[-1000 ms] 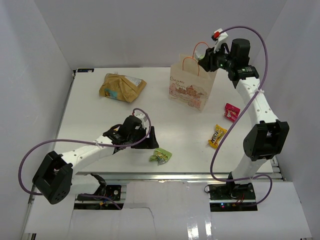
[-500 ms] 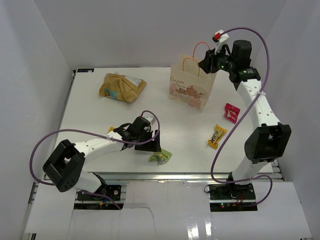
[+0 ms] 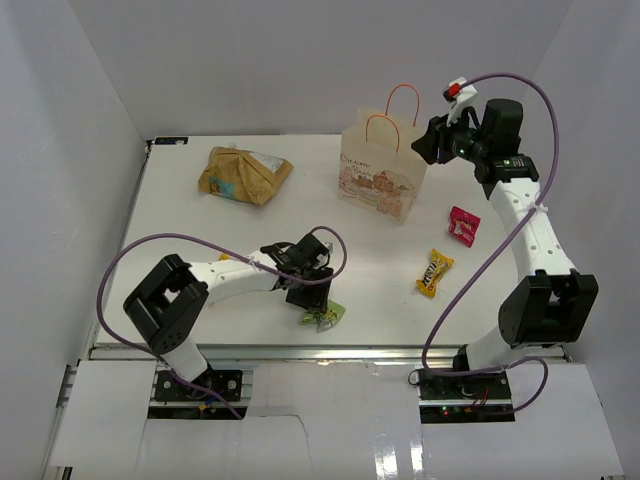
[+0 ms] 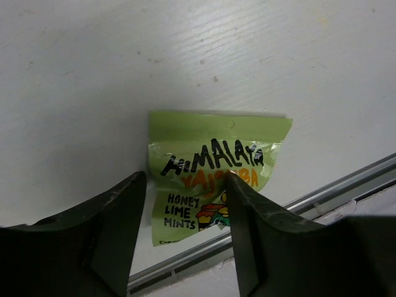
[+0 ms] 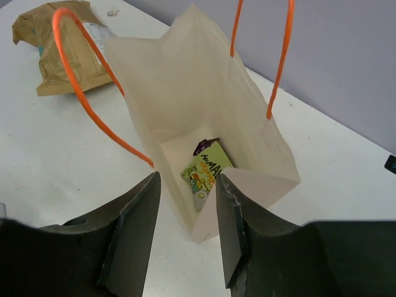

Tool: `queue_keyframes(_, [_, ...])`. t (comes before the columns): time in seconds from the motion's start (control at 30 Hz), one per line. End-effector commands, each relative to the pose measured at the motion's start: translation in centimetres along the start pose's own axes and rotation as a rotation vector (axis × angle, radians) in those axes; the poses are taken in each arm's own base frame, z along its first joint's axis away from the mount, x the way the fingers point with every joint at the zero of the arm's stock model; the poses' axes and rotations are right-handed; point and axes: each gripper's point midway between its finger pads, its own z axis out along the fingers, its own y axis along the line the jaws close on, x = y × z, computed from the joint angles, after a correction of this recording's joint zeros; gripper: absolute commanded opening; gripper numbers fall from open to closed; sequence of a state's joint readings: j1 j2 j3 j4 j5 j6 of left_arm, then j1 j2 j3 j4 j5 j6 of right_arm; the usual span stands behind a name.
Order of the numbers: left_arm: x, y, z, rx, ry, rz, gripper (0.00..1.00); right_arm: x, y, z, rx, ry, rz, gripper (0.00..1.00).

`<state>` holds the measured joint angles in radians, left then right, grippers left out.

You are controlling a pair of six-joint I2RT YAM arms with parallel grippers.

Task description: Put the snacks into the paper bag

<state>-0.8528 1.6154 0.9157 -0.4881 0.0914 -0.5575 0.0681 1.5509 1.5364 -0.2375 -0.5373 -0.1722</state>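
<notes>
The green packet [image 4: 216, 167] lies flat on the bench [image 4: 93, 74] directly under the left claw [image 4: 182, 179]. The claw's fingers are spread astride the packet's lower half and do not pinch it. The paper bag [image 5: 185, 93] stands upright just below the right claw [image 5: 187, 179], which hangs spread and empty over its mouth. A second green packet [image 5: 207, 170] and a purple packet [image 5: 204, 145] lie inside. The tan-gold bag [image 3: 243, 175] lies well to that claw's left; the red-pink packet [image 3: 463, 224] and yellow bar [image 3: 434, 272] lie to the left of its arm.
</notes>
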Motion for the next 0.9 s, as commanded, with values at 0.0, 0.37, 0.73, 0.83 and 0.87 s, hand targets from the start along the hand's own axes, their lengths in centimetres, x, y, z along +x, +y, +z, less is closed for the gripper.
queue_keyframes(0.0, [0.7, 0.3, 0.7, -0.072, 0.063, 0.035, 0.62, 0.0, 0.2, -2.0, 0.004, -0.012, -0.017, 0.47])
queue_keyframes(0.37, [-1.3, -0.5, 0.6, -0.147, -0.005, 0.079, 0.1, 8.5, 5.0, -8.5, -0.226, 0.153, -0.163, 0.61])
queue_keyframes(0.73, [-6.3, -6.9, -2.7, 0.273, -0.197, 0.124, 0.0, 19.2, 20.6, -12.3, -0.843, 0.301, -0.226, 0.63])
queue_keyframes(0.83, [-7.6, -7.9, -3.2, 0.329, -0.252, 0.142, 0.0, 20.2, 21.4, -8.9, -0.686, 0.345, -0.136, 0.63])
queue_keyframes(0.87, [-8.5, -8.5, -3.8, 0.362, -0.292, 0.149, 0.0, 19.1, 21.6, -7.3, -0.625, 0.32, -0.046, 0.65])
